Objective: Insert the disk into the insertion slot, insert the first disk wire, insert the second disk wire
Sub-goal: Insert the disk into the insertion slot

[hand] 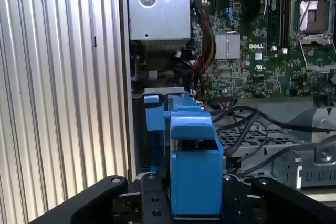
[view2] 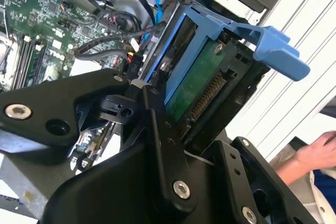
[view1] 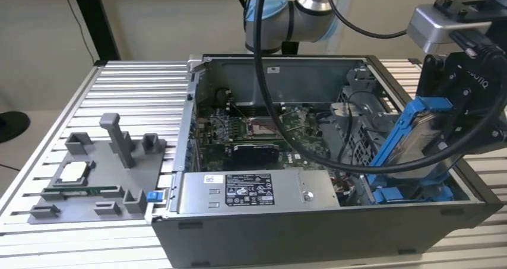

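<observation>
Exterior view: silver-grey, blue-framed disk [view1: 416, 132] is clamped tilted in black gripper [view1: 437, 111]; squaring to blue-railed insertion slot [view1: 412, 195] is advised.

Disk [view1: 414, 139]: bright blue frame, green underside. Gripper [hand: 197, 208] black. Motherboard [hand: 262, 51] green. Table [view1: 135, 85] ribbed silver. Power-supply box [view1: 253, 192] grey, white label.

The computer case [view1: 317, 227] is lying on the desk [view1: 135, 85], a parts tray [view1: 91, 183] sitting beside it at the exterior view's left. The disk [view1: 414, 139] is leaning in the gripper [hand: 195, 203] above the insertion slot [view1: 412, 194] at that view's right.
</observation>
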{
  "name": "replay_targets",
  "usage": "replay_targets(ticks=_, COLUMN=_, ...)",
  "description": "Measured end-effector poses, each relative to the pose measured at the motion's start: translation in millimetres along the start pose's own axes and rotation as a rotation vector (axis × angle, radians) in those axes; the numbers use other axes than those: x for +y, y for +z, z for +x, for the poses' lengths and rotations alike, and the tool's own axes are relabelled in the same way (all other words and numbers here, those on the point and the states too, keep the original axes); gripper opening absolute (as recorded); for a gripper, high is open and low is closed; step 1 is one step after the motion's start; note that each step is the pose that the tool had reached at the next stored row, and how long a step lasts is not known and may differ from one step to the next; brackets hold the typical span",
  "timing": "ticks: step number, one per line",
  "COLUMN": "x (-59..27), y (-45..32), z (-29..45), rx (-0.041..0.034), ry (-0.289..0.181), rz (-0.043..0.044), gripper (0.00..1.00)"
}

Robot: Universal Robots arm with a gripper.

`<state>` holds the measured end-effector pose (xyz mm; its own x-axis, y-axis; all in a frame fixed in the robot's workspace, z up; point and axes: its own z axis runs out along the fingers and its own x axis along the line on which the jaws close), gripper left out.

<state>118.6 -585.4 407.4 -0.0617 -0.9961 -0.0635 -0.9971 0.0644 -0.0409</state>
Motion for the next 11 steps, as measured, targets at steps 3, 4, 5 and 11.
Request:
replay_targets(ticks=3, x=0.3, y=3.6, z=0.3, rx=-0.0009, ry=0.0, rz=0.002, gripper=0.0)
replay_targets(ticks=4, x=0.3, y=4.8, z=0.3, rx=-0.0012, ry=0.0, rz=0.0025, gripper=0.0)
replay_targets(ticks=5, x=0.4, y=6.4, z=0.4, rx=-0.0017, ry=0.0, rz=0.0031, gripper=0.0)
replay_targets(ticks=11, x=0.8, y=17.1, z=1.1, rx=-0.003, ry=0.0, rz=0.0039, gripper=0.0)
